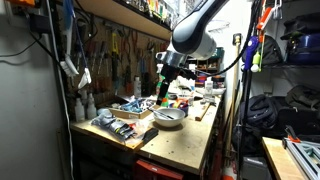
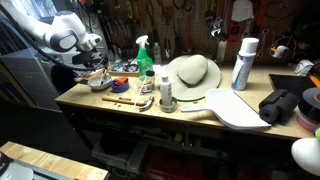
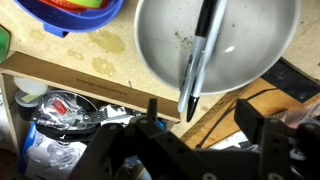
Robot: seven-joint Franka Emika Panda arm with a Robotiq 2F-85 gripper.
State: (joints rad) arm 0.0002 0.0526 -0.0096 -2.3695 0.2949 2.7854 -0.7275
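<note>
The workbench [image 1: 192, 142] fills both exterior views and is cluttered at the end where the bowl stands. The arm [image 1: 200, 28] bends down over the bowl from above. In an exterior view a straw hat [image 2: 192, 72] lies well away from the bowl, further along the bench, with a green spray bottle [image 2: 145, 54] between the two and a white can [image 2: 243, 63] beyond the hat.

The grey bowl [image 3: 250, 50] sits on a tan board [image 3: 90, 68]. Just beside it is a blue dish [image 3: 70, 14] holding red and green bits. Near the bowl, off the board's edge, lies a plastic pack [image 3: 60, 112].

The gripper [image 3: 200, 125] hangs just above the bowl's rim, as both exterior views show [image 1: 165, 92]. Its fingers [image 3: 153, 112] are spread wide, one to each side, with nothing pinched between them.

Two pens, one grey and one white, both with black parts [image 3: 200, 60], lie inside the bowl, slanting across the bottom. One pen's end pokes up over the rim on the gripper's side. In the wrist view that end shows in the gap between the fingers, but it cannot be told whether either finger touches it.
</note>
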